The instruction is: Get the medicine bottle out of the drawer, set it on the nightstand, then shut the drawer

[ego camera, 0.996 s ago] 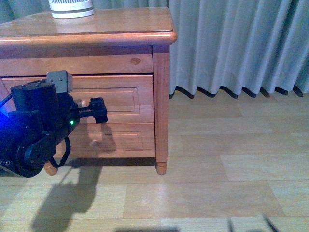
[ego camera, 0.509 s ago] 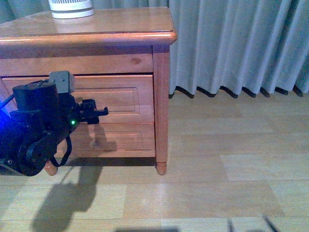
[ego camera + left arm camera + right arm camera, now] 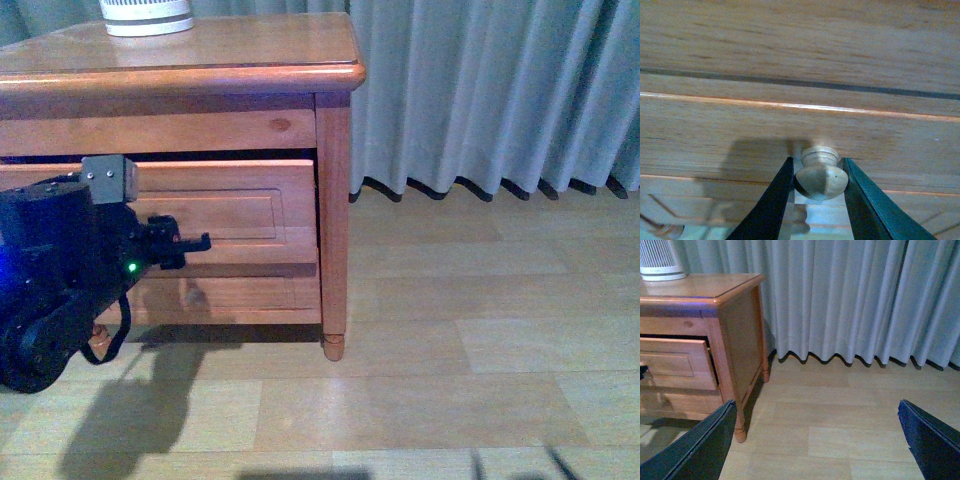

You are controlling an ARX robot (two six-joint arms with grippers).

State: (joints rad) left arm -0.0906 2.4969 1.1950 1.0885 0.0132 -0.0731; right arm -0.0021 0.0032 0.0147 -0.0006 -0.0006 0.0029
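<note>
While the left gripper (image 3: 817, 161) is clenched on the small round knob (image 3: 821, 176) of the drawer (image 3: 240, 205), you see this drawer standing a little way out of the nightstand (image 3: 333, 180). Its long axis runs sideways across the cabinet's width. Its panelled front faces the robot, and the knob points straight out from that front toward the wrist camera.

The left wrist view gives you the grasp itself: the two dark fingers (image 3: 771, 202) press the knob from both sides. The front view hides this contact, but it shows a dark gap above the drawer front and the lower drawer (image 3: 250, 285) closed beneath it. The right wrist view shows, from the side, the drawer front standing forward of the corner post.

No view looks into the drawer, so you cannot tell where the medicine bottle lies. On the top surface, toward the back, stands a white ribbed canister (image 3: 147, 15).

The left arm (image 3: 55, 290) is low before the cabinet's left part, and it reaches about level toward the drawer front. The right gripper (image 3: 816, 407) is spread wide and holds nothing. It hangs over the wooden floor (image 3: 840, 435), well apart from the nightstand, and it faces the grey curtain (image 3: 850, 300).
</note>
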